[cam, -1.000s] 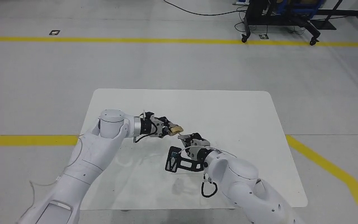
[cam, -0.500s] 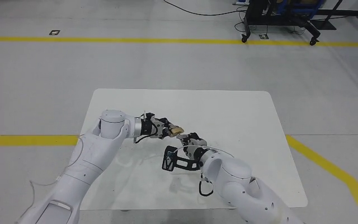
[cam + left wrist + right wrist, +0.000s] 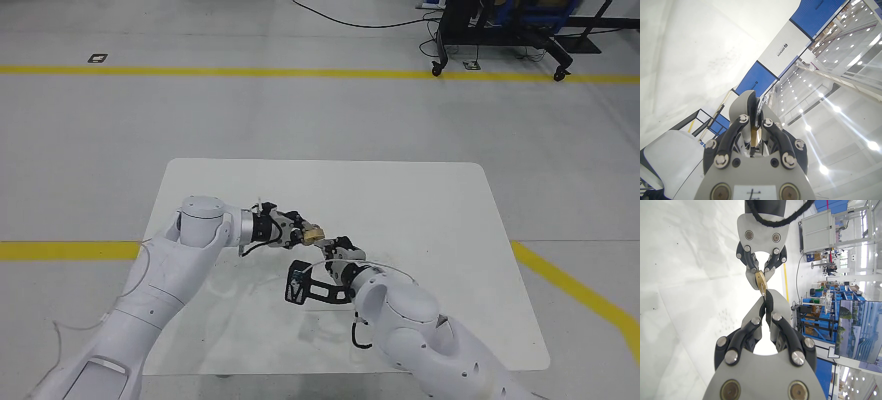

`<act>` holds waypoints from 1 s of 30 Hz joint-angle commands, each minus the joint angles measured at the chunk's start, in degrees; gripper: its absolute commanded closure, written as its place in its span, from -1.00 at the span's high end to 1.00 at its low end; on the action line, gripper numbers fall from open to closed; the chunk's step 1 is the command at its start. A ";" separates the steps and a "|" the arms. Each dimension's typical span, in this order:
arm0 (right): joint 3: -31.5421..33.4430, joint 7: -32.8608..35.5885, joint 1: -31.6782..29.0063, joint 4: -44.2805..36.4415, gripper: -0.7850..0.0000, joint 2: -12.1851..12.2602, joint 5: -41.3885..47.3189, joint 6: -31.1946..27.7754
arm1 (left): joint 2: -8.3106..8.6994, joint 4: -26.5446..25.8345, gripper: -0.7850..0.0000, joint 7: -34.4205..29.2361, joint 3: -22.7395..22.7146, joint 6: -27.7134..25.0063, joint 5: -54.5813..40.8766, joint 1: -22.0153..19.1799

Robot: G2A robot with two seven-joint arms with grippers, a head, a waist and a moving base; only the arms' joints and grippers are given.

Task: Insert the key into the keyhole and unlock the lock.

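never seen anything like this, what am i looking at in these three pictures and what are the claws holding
It is a two-armed robot at a white table. The wide picture looks down from a camera above its arms; the other two come from cameras on each wrist. Each arm ends in a two-fingered gripper. The left gripper is shut on a brass padlock, held over the table. The right gripper pinches a small silver key, its tip at the padlock's bottom. How deep it sits I cannot tell.
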 commanded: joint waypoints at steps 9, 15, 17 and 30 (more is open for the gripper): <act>-0.76 3.66 0.04 -0.42 -1.00 -0.93 -1.27 0.08 | 0.02 0.17 -1.00 0.39 0.13 -0.18 -0.25 -0.15; -0.88 6.35 -0.05 -1.28 -1.00 -1.47 -1.26 -0.92 | 0.12 0.09 -1.00 0.95 -0.25 -0.47 -0.63 -0.01; -1.20 6.78 -0.07 -1.57 -1.00 -1.61 -1.70 -1.57 | 0.13 -0.05 -1.00 1.01 -0.15 -0.36 -0.60 0.04; -2.29 10.18 0.36 -0.90 -1.00 -2.81 -3.79 -3.98 | 0.24 -0.26 -1.00 0.97 -0.02 -0.69 -0.55 0.06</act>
